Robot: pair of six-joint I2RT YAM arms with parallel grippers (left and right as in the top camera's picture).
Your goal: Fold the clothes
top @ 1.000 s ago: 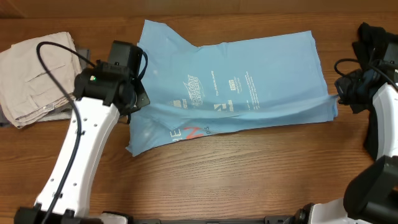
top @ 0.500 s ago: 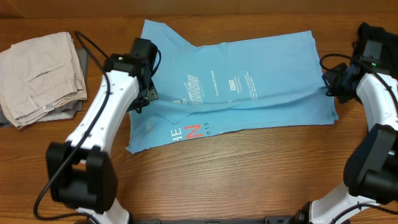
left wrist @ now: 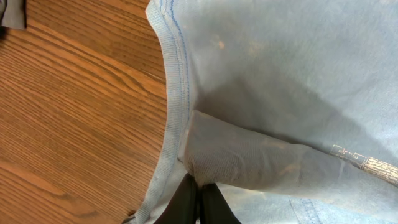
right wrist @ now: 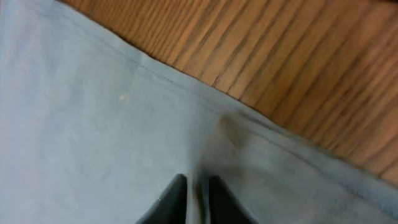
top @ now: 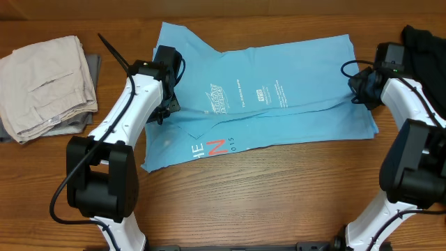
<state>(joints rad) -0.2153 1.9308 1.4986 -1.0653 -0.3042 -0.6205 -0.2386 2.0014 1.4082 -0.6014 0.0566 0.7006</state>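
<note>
Quick status from my end of the link: the light blue T-shirt [top: 279,77] is lying print-up across the middle of the desk [top: 279,202], mostly spread out, with the khaki trousers [top: 45,80] neatly folded in a stack off at the far left and some dark garment [top: 425,42] at the far right corner (neither of those is my job here). The left claw [left wrist: 199,200] is shut tight on a pinch of the shirt's left edge, just inside the stitched hem, and you can see a little tent of cloth rising out of it. The right claw [right wrist: 194,198] is over at the shirt's right edge; its fingers [right wrist: 169,200] sit a sliver apart with cloth in the gap, and honestly I can't tell whether it's gripping or not. From overhead there's a long crease running between the two claws, so I'd call this the first lengthwise fold, only partway over. The lower strip with the red-and-white lettering is the flap being folded over onto the shirt, nothing lying on top of it. So I'd say we're early: no fold is properly laid down, the sleeve at the top left is sticking out loose, and the crosswise folds to make a neat packet are all yet to come.
</note>
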